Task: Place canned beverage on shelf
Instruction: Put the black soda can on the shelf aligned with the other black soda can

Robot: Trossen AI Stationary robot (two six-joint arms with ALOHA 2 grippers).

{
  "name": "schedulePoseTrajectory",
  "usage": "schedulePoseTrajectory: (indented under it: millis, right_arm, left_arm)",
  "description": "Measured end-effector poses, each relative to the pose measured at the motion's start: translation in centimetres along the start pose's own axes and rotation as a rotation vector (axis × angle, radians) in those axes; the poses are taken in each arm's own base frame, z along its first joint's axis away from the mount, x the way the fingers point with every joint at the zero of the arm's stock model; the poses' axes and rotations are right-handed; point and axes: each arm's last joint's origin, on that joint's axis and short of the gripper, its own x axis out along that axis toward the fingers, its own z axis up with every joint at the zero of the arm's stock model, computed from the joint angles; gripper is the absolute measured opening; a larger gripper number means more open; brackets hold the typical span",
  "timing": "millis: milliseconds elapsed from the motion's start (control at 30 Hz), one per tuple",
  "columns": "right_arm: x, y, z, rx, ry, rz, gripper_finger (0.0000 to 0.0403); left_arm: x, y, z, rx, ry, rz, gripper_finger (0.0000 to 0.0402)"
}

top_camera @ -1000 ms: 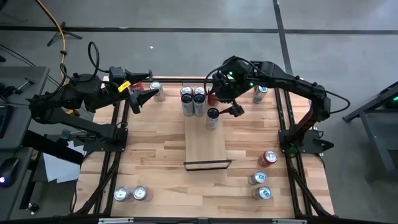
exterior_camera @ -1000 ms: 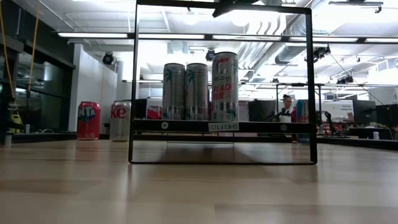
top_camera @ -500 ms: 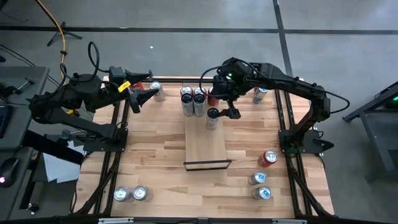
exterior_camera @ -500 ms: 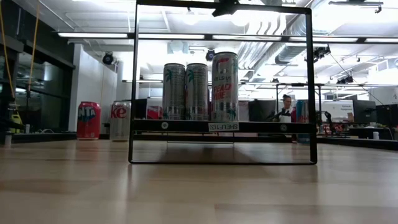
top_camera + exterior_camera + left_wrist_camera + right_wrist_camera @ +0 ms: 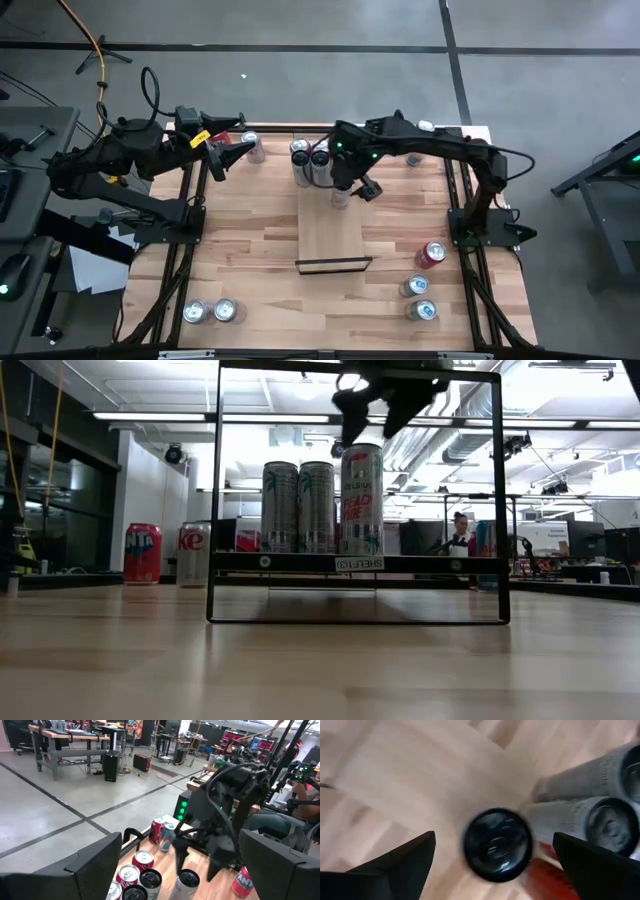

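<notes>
The shelf is a pale board with a black rail at its near end. Three tall cans stand on its far end. Two are silver. The third has a black top. My right gripper hangs open just above the black-topped can, pointing steeply down. Its fingers stand to either side of the top without touching it. My left gripper waits open at the table's far left, pointing toward the shelf.
Loose cans lie around the table: two by my left gripper, two at the near left, several at the near right, two at the far right. Red cans stand behind the shelf's left side.
My right gripper has come down, tipping to point more steeply down. It now hangs over the black-topped can and is still open. The cans have not moved.
</notes>
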Motion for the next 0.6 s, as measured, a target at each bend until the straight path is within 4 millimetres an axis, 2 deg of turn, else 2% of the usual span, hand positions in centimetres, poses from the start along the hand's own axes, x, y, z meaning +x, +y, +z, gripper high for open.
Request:
schedulePoseTrajectory:
  millis: [133, 367, 600]
  right_arm:
    - [1.2, -0.6, 0.2, -0.011, 0.013, -0.023, 0.039]
    - [2.4, -0.5, -0.1, -0.095, 0.091, 0.022, 0.0389]
    - [2.9, -0.4, 0.1, -0.103, 0.097, 0.034, 0.0376]
  left_arm:
    - [0.0, 0.0, 0.0, 0.0, 0.0, 0.001, 0.0353]
    - [0.0, 0.0, 0.0, 0.0, 0.0, 0.0, 0.0353]
    - [0.0, 0.0, 0.0, 0.004, 0.004, 0.002, 0.0353]
